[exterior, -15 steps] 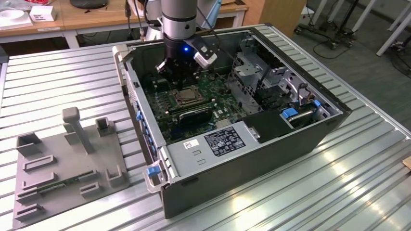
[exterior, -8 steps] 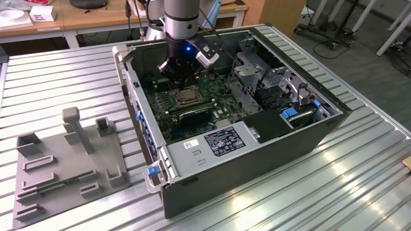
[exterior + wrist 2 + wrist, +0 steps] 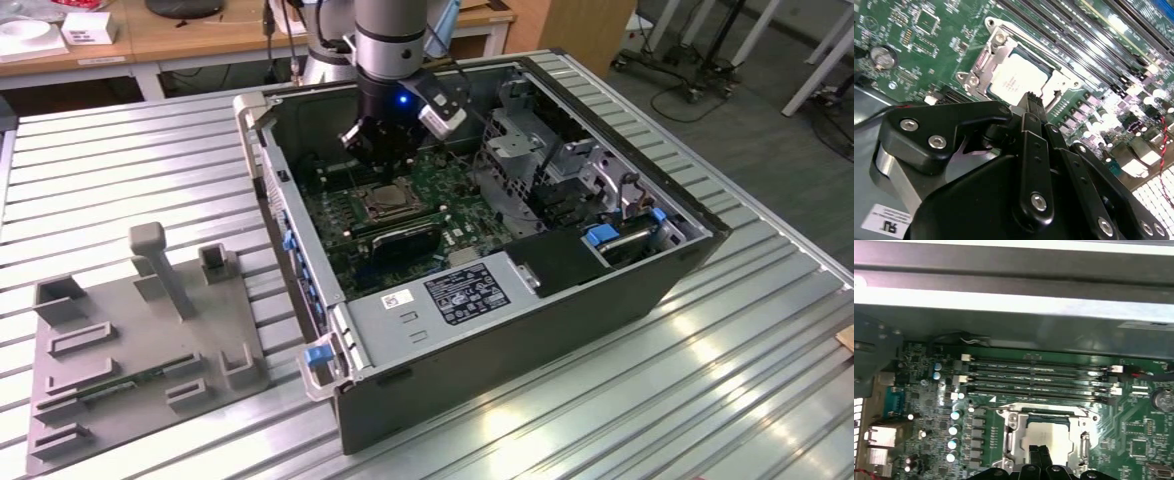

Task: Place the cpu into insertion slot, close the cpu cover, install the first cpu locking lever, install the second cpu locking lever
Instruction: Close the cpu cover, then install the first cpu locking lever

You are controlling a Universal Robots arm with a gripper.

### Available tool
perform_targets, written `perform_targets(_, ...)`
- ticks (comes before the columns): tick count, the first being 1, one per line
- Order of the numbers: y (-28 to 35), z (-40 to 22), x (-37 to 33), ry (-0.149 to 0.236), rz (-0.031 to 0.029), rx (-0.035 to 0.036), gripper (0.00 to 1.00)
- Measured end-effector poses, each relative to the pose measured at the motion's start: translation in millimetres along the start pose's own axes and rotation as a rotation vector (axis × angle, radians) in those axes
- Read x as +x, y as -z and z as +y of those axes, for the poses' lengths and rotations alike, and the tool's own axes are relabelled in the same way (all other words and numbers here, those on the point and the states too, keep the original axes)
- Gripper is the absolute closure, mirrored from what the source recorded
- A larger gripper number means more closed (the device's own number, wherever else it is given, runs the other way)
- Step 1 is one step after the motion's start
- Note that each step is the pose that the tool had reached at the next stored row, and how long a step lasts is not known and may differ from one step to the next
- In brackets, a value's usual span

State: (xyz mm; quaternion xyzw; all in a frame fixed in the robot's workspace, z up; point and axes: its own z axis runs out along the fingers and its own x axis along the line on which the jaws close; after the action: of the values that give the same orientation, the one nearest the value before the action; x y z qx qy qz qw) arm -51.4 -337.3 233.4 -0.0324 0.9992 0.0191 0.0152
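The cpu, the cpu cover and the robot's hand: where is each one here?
the cpu (image 3: pixel 1015 82), second wrist view, middle of its pale grey face.
the cpu cover (image 3: pixel 1013 433), first wrist view, one side bar of the silvery frame.
the hand (image 3: pixel 1030 99), second wrist view, at the tips of its black fingers.

You've got the cpu (image 3: pixel 1016 80) seated flat in its socket on the green board, pale grey-silver face up. The cpu cover (image 3: pixel 980 64), a silvery sq. frame, lies flat round it, w/ chip showing thru the open middle.
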Motion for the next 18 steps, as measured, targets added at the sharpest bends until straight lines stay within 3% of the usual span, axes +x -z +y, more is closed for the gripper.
perform_targets(10,-0.8,-0.5,-7.9,0.000,-0.0001,-0.0002,0.89)
perform_targets(18,-4.5,-0.9,-8.0,0.000,0.0000,0.0001,0.89)
